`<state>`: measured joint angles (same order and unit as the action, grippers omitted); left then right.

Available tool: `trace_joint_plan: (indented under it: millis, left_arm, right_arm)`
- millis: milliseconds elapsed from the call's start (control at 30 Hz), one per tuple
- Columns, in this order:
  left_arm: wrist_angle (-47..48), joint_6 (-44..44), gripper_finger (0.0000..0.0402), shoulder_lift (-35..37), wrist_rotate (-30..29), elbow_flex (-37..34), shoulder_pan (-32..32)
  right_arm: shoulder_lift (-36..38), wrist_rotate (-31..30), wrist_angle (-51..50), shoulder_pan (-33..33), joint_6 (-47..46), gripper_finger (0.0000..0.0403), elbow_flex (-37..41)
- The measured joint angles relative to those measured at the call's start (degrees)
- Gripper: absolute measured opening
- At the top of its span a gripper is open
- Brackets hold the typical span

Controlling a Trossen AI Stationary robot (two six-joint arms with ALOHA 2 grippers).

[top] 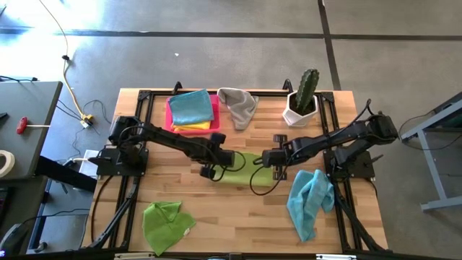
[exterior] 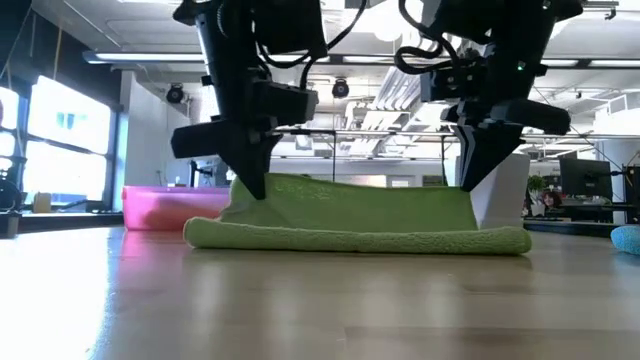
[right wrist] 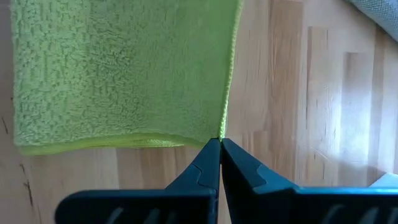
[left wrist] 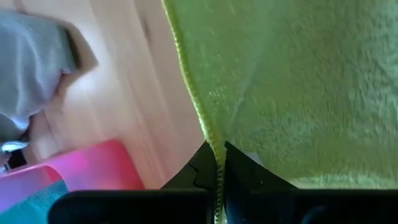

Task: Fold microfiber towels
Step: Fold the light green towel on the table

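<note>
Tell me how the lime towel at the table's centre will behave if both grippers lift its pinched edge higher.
Probably floppy: the lime towel sags in a curve between the left gripper and right gripper, both shut on its edge. Likely light, since thin fingertip pinches hold it up. Its fuzzy pile suggests it will drag on the wooden table rather than slip.

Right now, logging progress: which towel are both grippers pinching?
The lime towel at table centre, held by the left gripper and right gripper; the green, blue and grey lie untouched.
</note>
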<state>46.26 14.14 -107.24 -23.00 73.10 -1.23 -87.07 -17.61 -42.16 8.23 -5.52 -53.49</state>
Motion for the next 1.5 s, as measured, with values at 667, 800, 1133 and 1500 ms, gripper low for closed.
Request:
trace_joint_plan:
  millis: [667,800,1133,1500]
  left_arm:
    - [-1.15,-0.49,0.0009,-3.67,-7.19,0.00,-1.58]
    - [-0.93,-2.77,0.0045,-3.67,-7.38,0.00,-1.91]
    - [3.35,-4.70,0.0153,-3.37,-13.21,0.07,0.06]
    - [1.60,-5.11,0.0139,1.92,11.85,-3.94,-0.47]
  right_arm:
    - [0.00,1.35,-0.77,-2.29,-1.51,0.0036,0.00]
    - [0.00,1.53,-0.82,-2.25,-1.95,0.0093,0.00]
    - [0.00,1.69,-0.80,-2.11,-8.77,0.0150,0.00]
    - [1.56,2.74,9.85,2.06,-17.87,0.0140,8.27]
